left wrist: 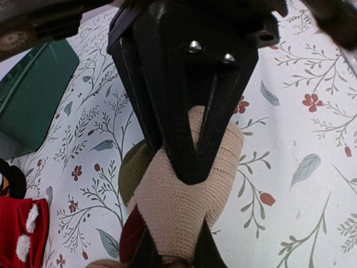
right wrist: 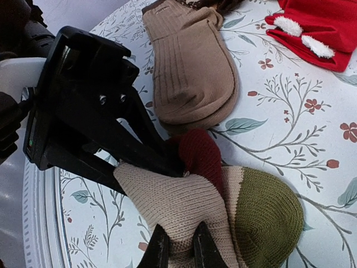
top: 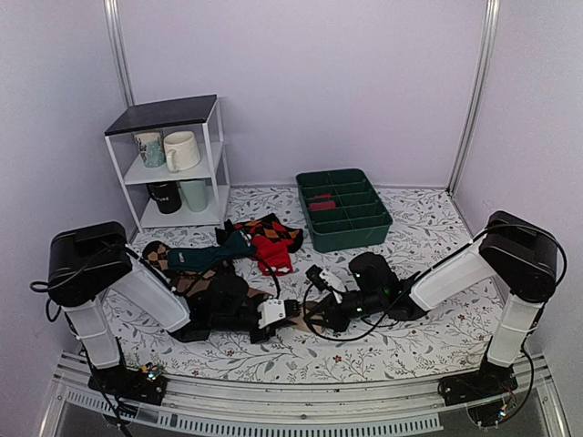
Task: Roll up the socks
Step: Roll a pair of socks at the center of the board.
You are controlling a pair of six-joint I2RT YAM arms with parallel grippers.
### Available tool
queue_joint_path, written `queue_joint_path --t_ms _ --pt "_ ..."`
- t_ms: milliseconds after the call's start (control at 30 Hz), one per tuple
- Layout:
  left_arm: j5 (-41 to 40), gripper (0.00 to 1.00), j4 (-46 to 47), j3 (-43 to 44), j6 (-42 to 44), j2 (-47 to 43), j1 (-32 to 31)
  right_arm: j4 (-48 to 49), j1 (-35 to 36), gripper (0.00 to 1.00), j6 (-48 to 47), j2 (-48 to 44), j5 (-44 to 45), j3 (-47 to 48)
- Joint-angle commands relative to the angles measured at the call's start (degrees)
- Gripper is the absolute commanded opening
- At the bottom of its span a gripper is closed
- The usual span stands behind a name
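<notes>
Clamped on the socks from opposite sides — left jaws and right jaws alike — seemingly to keep the bundle tight.

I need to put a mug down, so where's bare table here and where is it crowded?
Bare: right of the green tray up to the wall; the near strip along the table edge; a small gap between shelf and tray. Crowded: the sock pile left of centre, and the beige socks mid-table.
</notes>
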Motion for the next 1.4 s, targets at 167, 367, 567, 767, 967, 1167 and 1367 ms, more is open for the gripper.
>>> queue_joint_path --t_ms 167,367,567,767,967,1167,1367 --pt "5.9 0.00 -28.7 10.3 -10.6 1.5 -0.7 -20.9 -0.4 0.23 -2.1 -2.6 6.6 -0.3" --pt "7.1 0.00 -35.0 12.1 -14.5 4.0 0.0 -16.6 -0.4 0.41 -7.6 -11.5 14.0 -1.5" --pt "9.9 0.00 -36.8 13.4 -15.2 6.2 0.5 -2.5 0.9 0.49 -17.3 -23.9 16.8 -13.9" --pt "11.8 0.00 -39.5 15.3 -14.9 7.6 1.5 10.0 2.6 0.59 -25.5 -28.3 15.0 -23.6" --pt "12.3 0.00 -40.9 15.9 -14.7 7.6 1.7 11.6 3.7 0.64 -31.4 -23.7 14.5 -22.0" --pt "13.0 0.00 -41.1 16.4 -14.6 9.9 1.9 10.0 3.9 0.65 -35.0 -15.6 11.4 -16.6" --pt "13.0 0.00 -40.9 16.1 -14.6 10.2 2.2 9.2 4.0 0.60 -34.7 -11.4 11.4 -14.7"
